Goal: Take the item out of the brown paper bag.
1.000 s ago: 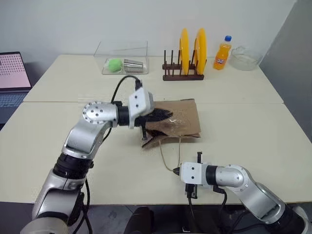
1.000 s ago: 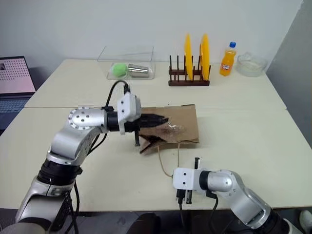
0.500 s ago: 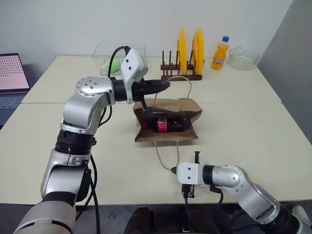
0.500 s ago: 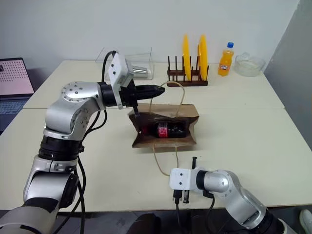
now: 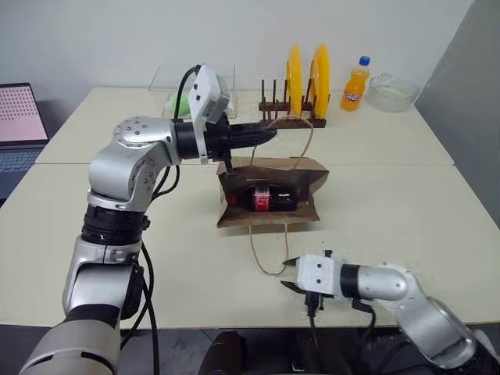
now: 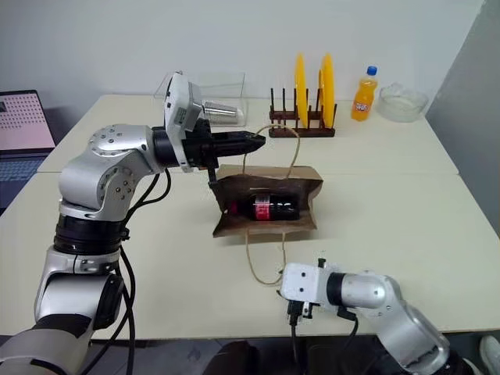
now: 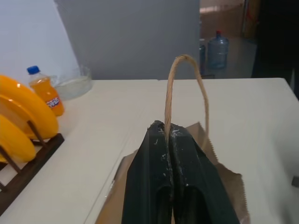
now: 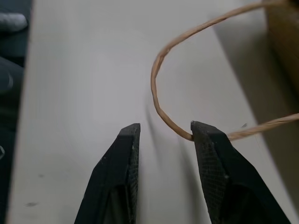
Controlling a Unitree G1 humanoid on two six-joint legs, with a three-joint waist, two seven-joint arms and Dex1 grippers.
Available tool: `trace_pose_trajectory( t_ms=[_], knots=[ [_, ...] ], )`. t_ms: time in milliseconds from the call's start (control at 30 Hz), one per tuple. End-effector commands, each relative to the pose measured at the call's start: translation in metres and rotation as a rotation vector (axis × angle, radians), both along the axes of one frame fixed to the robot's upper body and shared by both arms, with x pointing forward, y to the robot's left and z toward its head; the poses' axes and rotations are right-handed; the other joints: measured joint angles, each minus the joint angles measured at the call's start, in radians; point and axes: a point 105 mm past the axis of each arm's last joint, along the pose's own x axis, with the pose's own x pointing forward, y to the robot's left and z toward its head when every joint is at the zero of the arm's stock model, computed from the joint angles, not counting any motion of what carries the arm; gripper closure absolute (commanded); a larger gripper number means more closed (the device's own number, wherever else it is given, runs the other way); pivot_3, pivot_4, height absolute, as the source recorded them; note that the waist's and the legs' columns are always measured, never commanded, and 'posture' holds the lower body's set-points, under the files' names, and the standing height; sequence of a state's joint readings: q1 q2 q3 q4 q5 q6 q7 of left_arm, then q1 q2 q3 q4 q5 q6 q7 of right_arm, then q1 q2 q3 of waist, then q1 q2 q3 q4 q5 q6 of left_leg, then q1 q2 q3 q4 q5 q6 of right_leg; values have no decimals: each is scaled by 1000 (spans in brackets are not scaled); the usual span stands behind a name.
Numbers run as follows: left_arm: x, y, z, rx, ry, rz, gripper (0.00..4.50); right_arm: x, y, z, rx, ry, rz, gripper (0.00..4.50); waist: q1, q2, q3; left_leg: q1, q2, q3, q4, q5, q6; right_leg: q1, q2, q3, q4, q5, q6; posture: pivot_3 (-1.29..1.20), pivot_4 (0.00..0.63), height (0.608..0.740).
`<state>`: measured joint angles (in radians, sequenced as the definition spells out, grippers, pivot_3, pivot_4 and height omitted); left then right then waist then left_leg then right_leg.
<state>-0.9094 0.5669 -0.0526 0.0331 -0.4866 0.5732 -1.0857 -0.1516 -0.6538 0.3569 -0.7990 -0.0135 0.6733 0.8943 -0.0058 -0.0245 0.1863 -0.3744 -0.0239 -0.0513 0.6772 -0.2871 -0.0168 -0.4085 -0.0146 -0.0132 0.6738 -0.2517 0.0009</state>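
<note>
We look down on a pale counter [image 5: 406, 195] against a white wall. Nearest us, our right gripper [image 8: 163, 135] has its jaws parted, one finger [image 8: 212, 149] touching the lower string handle [image 5: 266, 254] that lies looped on the counter. Beyond it, the brown paper bag [image 5: 269, 215] rests with its mouth held open, and the cola bottle [image 5: 272, 198] lies on its side inside. Above the bag, our left gripper [image 7: 167, 128] has its jaws closed on the upper string handle [image 7: 184, 88]. Farther back stand a rack of yellow plates [image 5: 301, 86] and an orange soda bottle [image 5: 355, 84].
</note>
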Motion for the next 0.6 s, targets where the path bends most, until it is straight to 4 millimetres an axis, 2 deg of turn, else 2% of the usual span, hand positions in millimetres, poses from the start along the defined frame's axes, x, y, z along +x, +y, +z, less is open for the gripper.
trace_pose_trajectory(
  t_ms=[33, 133, 200, 400, 600],
  knots=[
    [-9, 2, 13, -19, -47, -27, 4500, -3, -2, 46, 128, 9, 26, 2937, 0, 0, 0, 0, 0, 0, 0, 0, 0, 0, 0, 0, 0, 0, 0, 0, 150, 740],
    [-8, 1, 13, -25, -49, -30, 4500, 13, -1, 75, 190, -33, 6, 2937, -1, 0, 0, 0, 0, 0, 0, 0, 1, 0, 0, 0, 0, 0, 0, 0, 150, 740],
    [-7, 1, 13, -26, -53, -31, 4500, 28, 4, 84, 215, -62, -22, 2937, -1, 0, 0, 0, 0, 0, 0, -2, 4, 0, 0, 0, 0, 0, 0, 0, 150, 740],
    [-4, 2, 16, -39, -61, -25, 4500, 65, 34, 69, 159, -119, -77, 2937, -1, 0, 0, -3, 0, 0, 0, -2, 3, -4, 0, 0, 1, 2, -4, 0, 150, 740],
    [-4, 3, 19, -42, -68, -20, 4500, 100, 48, 67, 84, -214, -145, 2937, -3, 0, 0, -10, -1, 2, 1, 0, 0, -12, -2, 1, 6, 3, -5, 0, 150, 740]
  ],
)
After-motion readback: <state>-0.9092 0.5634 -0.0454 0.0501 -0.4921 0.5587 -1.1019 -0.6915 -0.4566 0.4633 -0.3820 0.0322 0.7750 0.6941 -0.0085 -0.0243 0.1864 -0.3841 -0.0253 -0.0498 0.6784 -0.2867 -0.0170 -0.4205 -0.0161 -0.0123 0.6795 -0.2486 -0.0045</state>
